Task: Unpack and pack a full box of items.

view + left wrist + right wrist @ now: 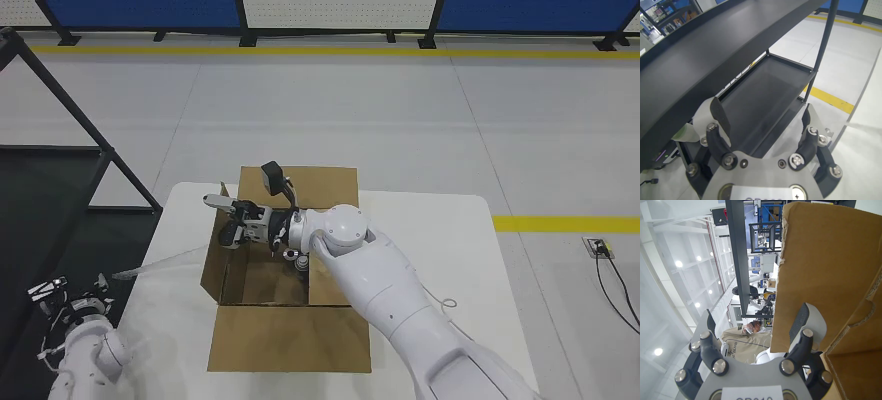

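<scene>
In the top view we see the box point(290, 340) at the middle of the white worktop point(450, 240), its mouth facing up and its flaps spread; we cannot tell its longer side. The right gripper point(232, 220) is at its left flap. In the left wrist view the left gripper point(762, 103) has its fingers wide apart and empty over a black cart tray point(791, 64). In the right wrist view the right gripper point(757, 308) straddles the flap point(829, 266) with its fingers spread and nothing gripped.

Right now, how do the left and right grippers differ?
The right gripper is over the table at the cardboard box; the left gripper hangs off the table by a black cart shelf. The right gripper's fingers straddle a box flap at its edge; the left gripper's have nothing between them. Both are open.
</scene>
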Motion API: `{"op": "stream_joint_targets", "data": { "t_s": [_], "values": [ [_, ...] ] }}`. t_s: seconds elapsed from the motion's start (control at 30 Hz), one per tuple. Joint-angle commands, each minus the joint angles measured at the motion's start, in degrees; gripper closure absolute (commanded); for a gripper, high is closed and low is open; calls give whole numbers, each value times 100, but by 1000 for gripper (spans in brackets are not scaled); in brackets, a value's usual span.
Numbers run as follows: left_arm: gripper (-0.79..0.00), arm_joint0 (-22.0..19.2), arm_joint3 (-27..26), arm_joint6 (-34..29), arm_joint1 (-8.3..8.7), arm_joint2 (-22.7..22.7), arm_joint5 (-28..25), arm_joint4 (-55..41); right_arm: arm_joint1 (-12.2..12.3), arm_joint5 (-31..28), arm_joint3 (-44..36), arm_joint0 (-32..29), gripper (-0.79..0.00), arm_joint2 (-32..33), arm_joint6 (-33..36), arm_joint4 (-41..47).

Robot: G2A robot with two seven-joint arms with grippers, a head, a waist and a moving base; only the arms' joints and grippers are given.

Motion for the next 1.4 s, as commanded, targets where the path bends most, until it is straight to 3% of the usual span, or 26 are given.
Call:
{"op": "stream_joint_targets", "data": {
  "t_s": [0.0, 0.2, 0.37, 0.5, 0.67, 0.83, 1.13, 1.23, 1.37],
  "values": [
    [-785, -20, 31, 71, -12, 3, 136, -13, -1, -5, 1, -2, -785, 8, 5, -8],
    [-785, 11, -42, 480, -55, -36, 81, -324, -6, -4, -1, -8, -785, 34, 11, -34],
    [-785, 392, -716, 934, -110, -126, -390, -912, -10, 1, -4, -10, -785, 50, 22, -63],
    [-785, 985, -1684, 1019, -145, -237, -1047, -1494, -25, 43, -6, -8, -785, 53, 9, -74],
    [-785, 1982, -3152, 884, -173, -497, -2283, -2519, -89, 133, -32, -3, -785, -1, -11, -82],
    [-785, 2815, -4182, 945, -176, -796, -3242, -2982, -219, 191, -14, 12, -785, -97, -212, -36],
    [-785, 3904, -5182, 1292, -189, -1136, -4697, -3133, -557, 261, 276, 142, -785, -414, -832, -171],
    [-785, 4128, -5380, 1203, -191, -1152, -5000, -3115, -640, 243, 409, 194, -785, -461, -871, -183],
    [-785, 4192, -5493, 1161, -196, -1061, -5015, -2690, -715, 179, 565, 260, -785, -477, -852, -186]
  ]
}}
